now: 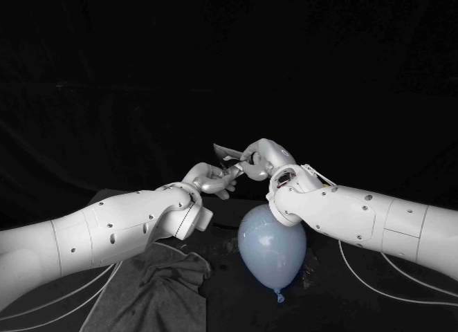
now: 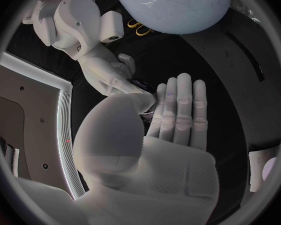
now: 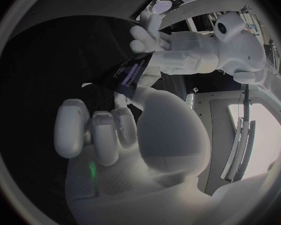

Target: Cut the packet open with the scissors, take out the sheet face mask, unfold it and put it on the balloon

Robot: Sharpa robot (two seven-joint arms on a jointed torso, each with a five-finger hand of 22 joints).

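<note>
Both hands meet above the table just behind the pale blue balloon [image 1: 272,245]. Between them is the dark packet [image 1: 226,156], a thin flat pouch with printing [image 3: 131,72]. My left hand [image 1: 207,178] pinches one end of it with the other fingers held straight [image 2: 178,110]. My right hand [image 1: 259,158] holds the other end between thumb and curled fingers [image 3: 97,130]. In the left wrist view the packet [image 2: 140,86] is a dark sliver between the two hands, and the balloon [image 2: 172,5] lies beyond. Scissors with yellow handles [image 2: 137,27] lie on the table beside the balloon.
A crumpled grey cloth [image 1: 169,290] lies on the black table at the front left, under my left forearm. White cables [image 1: 389,283] trail from the right arm across the table at the front right. The balloon's knot [image 1: 279,297] points toward the front edge.
</note>
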